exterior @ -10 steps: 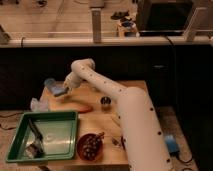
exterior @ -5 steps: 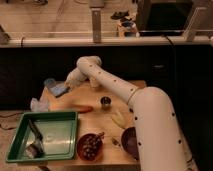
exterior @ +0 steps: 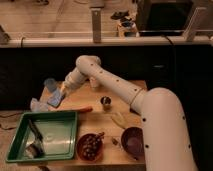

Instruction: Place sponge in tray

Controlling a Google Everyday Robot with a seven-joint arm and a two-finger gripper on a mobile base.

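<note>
The gripper (exterior: pixel 60 93) hangs above the left edge of the wooden table (exterior: pixel 77 101), its fingers clamped together on the small blue rectangular soft sponge (exterior: pixel 54 99), which tilts in the air. The large green rectangular plastic tray (exterior: pixel 57 140) sits at the front left corner, with the sponge just beyond its far rim.

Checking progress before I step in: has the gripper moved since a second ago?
Yes, a little. The gripper, shut on the sponge, has come up from beside the cup toward the tray.
</note>
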